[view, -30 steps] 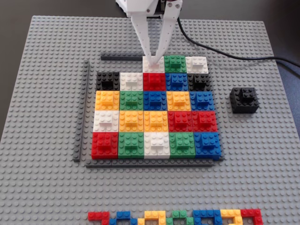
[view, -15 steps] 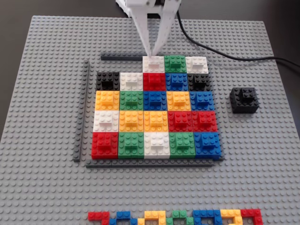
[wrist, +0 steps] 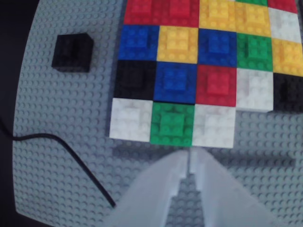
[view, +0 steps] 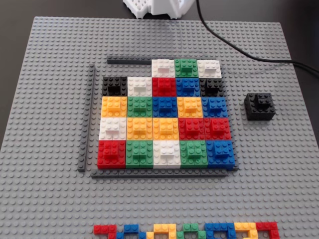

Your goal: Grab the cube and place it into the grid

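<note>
The task stands at its very start: the cube, a small black LEGO block with a raised studded piece on top, sits alone on the light-grey studded baseplate, well apart from the right edge of the grid in the fixed view, roughly level with the grid's second and third rows from the top. Nothing touches it. In the wrist view the same cube lies at upper left, clear of the grid, while the white gripper enters from the bottom edge with its two fingers pressed together, only a thin seam between them, and nothing held. It hovers near the grid's top row of white, green and white blocks, not over the cube. In the fixed view only the arm's white base shows at the top edge. The grid's top row has just three blocks on the right; the two cells on its left show bare baseplate, so one of those is probably the target, though which I cannot say. A black cable runs across the baseplate's upper right corner, near the cube's side. The next move, as I judge it, calls for opening the fingers, swinging toward the cube, and descending squarely over it while keeping clear of the cable.
</note>
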Action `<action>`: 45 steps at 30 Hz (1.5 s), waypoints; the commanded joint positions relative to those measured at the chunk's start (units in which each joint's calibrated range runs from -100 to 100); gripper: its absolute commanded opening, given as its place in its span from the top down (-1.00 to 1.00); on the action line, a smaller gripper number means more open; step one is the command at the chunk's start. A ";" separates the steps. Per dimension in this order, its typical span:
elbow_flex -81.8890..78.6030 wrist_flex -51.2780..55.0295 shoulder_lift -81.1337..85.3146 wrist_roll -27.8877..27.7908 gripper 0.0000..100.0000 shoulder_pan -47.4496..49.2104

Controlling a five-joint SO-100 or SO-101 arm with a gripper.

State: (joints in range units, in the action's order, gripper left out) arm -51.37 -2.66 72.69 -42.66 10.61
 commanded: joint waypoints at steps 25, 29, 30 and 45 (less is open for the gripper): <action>57.76 6.33 -60.31 11.18 0.99 14.70; 66.28 6.37 -70.80 11.92 0.99 15.51; 68.54 6.33 -73.38 11.97 0.99 15.65; 86.12 6.37 -96.85 11.92 1.00 15.58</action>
State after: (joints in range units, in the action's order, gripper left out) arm 29.04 3.69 -24.09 -30.74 26.43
